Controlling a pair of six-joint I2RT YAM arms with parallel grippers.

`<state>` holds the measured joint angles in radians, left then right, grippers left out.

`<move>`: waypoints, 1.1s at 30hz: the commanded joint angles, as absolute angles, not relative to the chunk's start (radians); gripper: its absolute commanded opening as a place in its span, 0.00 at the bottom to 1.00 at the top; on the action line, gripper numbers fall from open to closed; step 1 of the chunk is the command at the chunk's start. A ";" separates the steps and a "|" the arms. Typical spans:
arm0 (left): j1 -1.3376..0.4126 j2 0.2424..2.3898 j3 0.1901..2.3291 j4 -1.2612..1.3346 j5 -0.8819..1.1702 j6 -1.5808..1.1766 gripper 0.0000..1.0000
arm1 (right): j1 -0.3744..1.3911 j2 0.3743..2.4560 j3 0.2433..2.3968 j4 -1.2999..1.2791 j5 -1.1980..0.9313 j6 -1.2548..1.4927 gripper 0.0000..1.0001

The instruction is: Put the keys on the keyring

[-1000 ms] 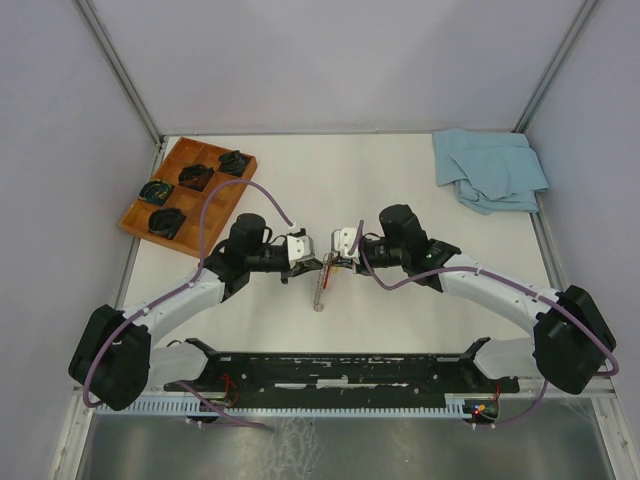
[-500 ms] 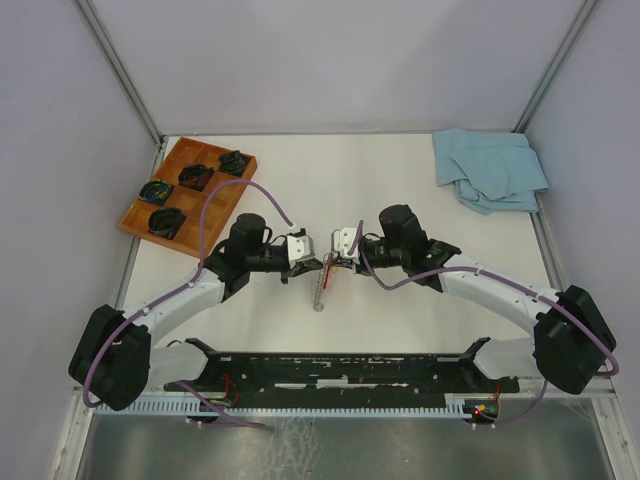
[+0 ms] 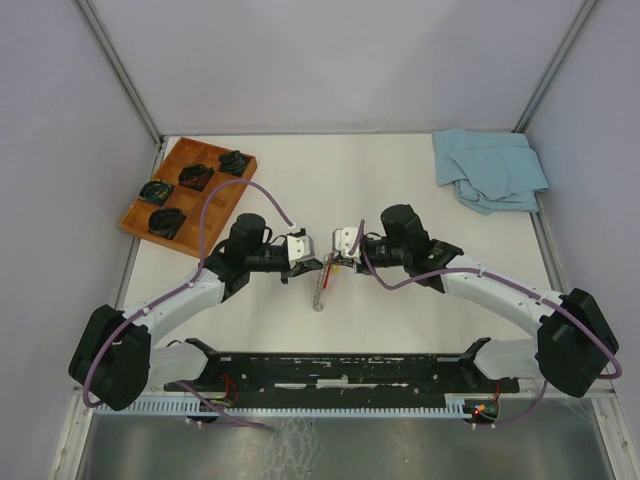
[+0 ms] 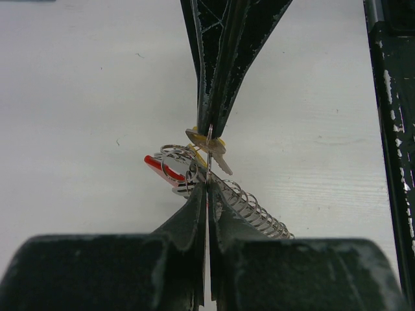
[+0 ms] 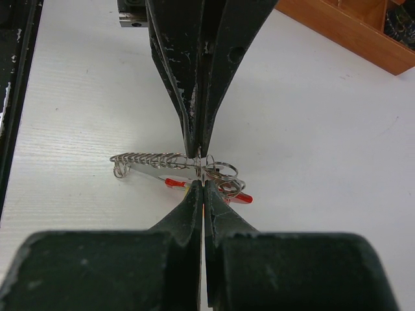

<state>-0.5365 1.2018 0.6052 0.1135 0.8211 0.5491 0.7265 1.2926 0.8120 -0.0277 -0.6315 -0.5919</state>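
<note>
**Containers.** One wooden tray (image 3: 188,153) sits at the far left corner of the table (image 3: 400,190) and is divided into compartments. Four black coiled items (image 3: 196,176) with green marks lie in it, one per compartment. A blue cloth (image 3: 490,168) lies crumpled at the far right corner.

**Task items.** The keyring (image 3: 321,288) is at the middle of the table, where the tips of the two arms meet.
- The left gripper (image 3: 321,264) has its fingers pressed together on the thin ring, which runs edge-on into them in the left wrist view.
- The right gripper (image 3: 334,263) has its fingers together, with the yellow-headed key (image 4: 209,144) clamped at their tips.
- The red strap (image 4: 159,167) and the silver chain (image 4: 256,210) trail beneath the tips.

**Obscured.**
- The fingers cover the joint, so it cannot be told how far the key sits on the ring.
- Other keys cannot be made out among the small rings.
- It is unclear whether the chain rests on the table.
</note>
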 commanded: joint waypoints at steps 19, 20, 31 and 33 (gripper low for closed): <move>-0.540 1.192 0.643 0.137 0.841 0.577 0.03 | 0.735 1.304 0.843 -0.003 -0.647 -0.591 0.01; -0.540 1.192 0.643 0.137 0.841 0.577 0.03 | 0.735 1.305 0.845 -0.004 -0.650 -0.589 0.01; -0.541 1.195 0.645 0.137 0.841 0.578 0.03 | 0.738 1.317 0.848 0.002 -0.649 -0.590 0.01; -0.541 1.194 0.644 0.137 0.842 0.578 0.03 | 0.738 1.317 0.849 0.003 -0.650 -0.591 0.01</move>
